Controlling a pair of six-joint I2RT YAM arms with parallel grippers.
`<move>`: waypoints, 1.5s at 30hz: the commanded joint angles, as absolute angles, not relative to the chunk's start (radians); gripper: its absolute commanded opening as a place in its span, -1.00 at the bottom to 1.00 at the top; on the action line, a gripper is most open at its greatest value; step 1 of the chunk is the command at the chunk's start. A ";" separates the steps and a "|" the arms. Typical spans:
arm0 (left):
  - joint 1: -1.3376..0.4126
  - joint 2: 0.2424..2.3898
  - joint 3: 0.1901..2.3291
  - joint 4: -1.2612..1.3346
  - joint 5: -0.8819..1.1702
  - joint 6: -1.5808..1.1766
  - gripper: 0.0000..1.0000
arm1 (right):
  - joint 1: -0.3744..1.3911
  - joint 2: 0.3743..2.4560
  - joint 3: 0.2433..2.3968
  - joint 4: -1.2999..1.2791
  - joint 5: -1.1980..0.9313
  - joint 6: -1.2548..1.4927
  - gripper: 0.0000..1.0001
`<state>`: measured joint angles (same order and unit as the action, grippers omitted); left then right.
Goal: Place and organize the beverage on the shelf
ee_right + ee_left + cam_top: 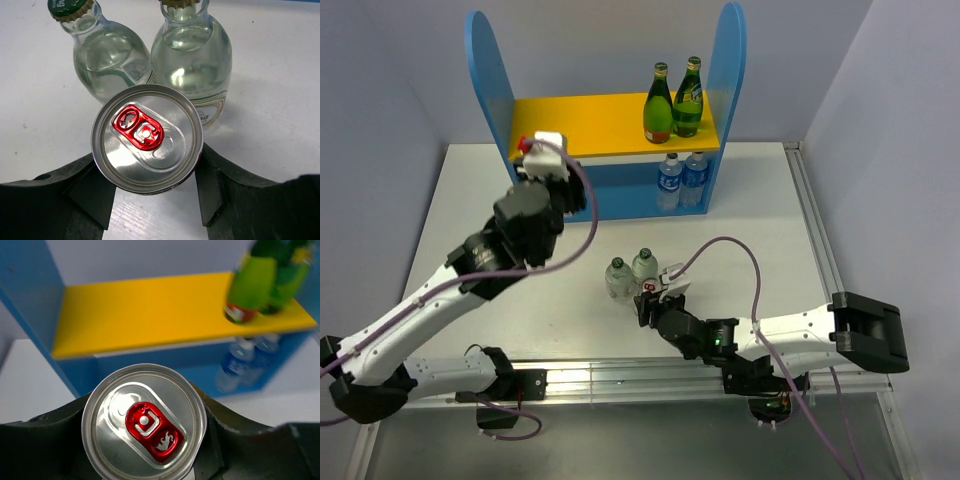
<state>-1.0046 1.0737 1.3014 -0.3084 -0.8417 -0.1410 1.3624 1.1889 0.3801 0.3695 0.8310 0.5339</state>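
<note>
Table (460, 210): white, shelf at its far edge, arm bases opposite the shelf on the near edge.

Shelf (582, 120): two blue round-topped side panels, yellow top board, blue back, lower level under the board. The left half of the board is bare.

Left arm (470, 275): reaches up to the shelf's left front. Left gripper (548, 152) sits at the front edge of the top board near the left panel.

Right arm (790, 330): lies low over the table, well in front of the shelf. Right gripper (655, 292) is in front of the shelf's right half.

Green bottles (659, 105) (689, 97): two, upright, touching, at the right end of the top board.

Water bottles (669, 180) (695, 178): two, blue labels, upright on the lower level directly under the green pair.

Clear bottles (107, 60) (192, 60): two, upright on the table, well in front of the shelf and just beyond the right gripper. One has a green cap.

Left can (144, 421): silver lid, red tab, clamped between the left gripper's dark fingers (235, 435). Facing the shelf, just in front of its left half.

Right can (147, 145): same lid, gripped between the right fingers (80, 195). Just beside the clear bottles; can't tell if it touches them.
</note>
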 commanded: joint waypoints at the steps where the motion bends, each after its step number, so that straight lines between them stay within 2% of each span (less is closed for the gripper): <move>1: -0.826 1.153 1.436 -0.189 -0.720 -0.011 -0.99 | 1.379 1.128 0.371 0.437 0.894 0.551 -1.00; 6: -0.599 1.343 1.636 -0.181 -0.514 -0.051 -0.99 | 1.391 1.051 0.357 0.420 0.900 0.540 -1.00; 12: -0.405 1.514 1.782 -0.176 -0.419 -0.077 -0.99 | 1.408 0.962 0.353 0.362 0.923 0.531 -1.00; 21: -0.333 1.638 1.858 -0.184 -0.413 -0.089 -0.99 | 1.439 0.732 0.425 0.243 0.957 0.442 -1.00; 26: -0.319 1.638 1.824 -0.181 -0.405 -0.124 -0.99 | 1.445 0.658 0.550 0.221 0.963 0.316 -1.00; 28: -0.319 1.635 1.813 -0.178 -0.411 -0.126 -0.91 | 1.445 0.657 0.622 0.244 0.963 0.229 -1.00; 31: -0.318 1.632 1.792 -0.175 -0.420 -0.130 -0.74 | 1.445 0.696 0.731 0.290 0.954 0.095 -1.00; 33: -0.316 1.629 1.767 -0.161 -0.416 -0.135 -0.53 | 1.443 0.721 0.806 0.343 0.948 -0.002 -1.00; 35: -0.316 1.626 1.746 -0.153 -0.413 -0.138 -0.20 | 1.437 0.768 0.851 0.382 0.931 -0.079 -1.00; 38: -0.314 1.620 1.718 -0.144 -0.410 -0.140 0.11 | 1.408 0.833 0.949 0.422 0.890 -0.158 -1.00; 40: -0.314 1.617 1.697 -0.134 -0.408 -0.143 0.18 | 1.381 0.877 1.020 0.423 0.858 -0.170 -1.00; 43: -0.314 1.612 1.677 -0.117 -0.408 -0.141 0.55 | 1.284 0.951 1.146 0.339 0.737 -0.111 -1.00; 44: -0.314 1.612 1.677 -0.118 -0.408 -0.146 0.98 | 1.249 0.977 1.185 0.310 0.685 -0.095 -1.00; 45: -0.314 1.611 1.677 -0.121 -0.410 -0.149 0.99 | 1.192 1.003 1.260 0.261 0.658 -0.074 -1.00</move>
